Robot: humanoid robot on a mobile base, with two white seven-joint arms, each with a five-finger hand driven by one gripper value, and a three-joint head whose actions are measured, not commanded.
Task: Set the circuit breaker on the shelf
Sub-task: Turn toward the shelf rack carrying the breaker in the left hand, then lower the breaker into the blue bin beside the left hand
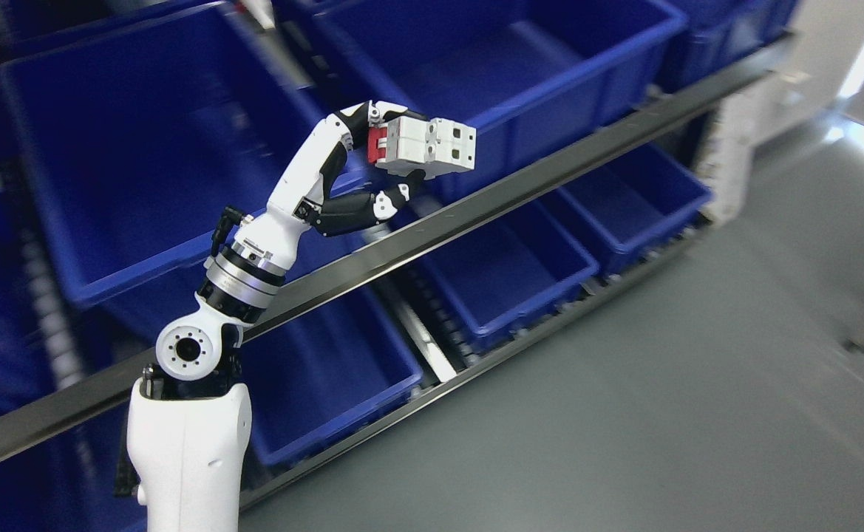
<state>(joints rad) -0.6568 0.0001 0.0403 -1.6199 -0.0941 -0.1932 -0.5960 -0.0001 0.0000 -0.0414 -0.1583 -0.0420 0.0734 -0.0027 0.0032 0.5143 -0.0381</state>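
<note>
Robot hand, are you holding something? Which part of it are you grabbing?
Yes. The left hand holds a white circuit breaker, pinched at its red-switch end, one finger over the top and another underneath.

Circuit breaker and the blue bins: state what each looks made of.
Circuit breaker, held in the left robot hand: apparently matte white moulded plastic, with crisp edges and a red switch part at one end. Blue bins: likely smooth, slightly glossy moulded plastic, with uniform colour and thick rolled rims.
</note>
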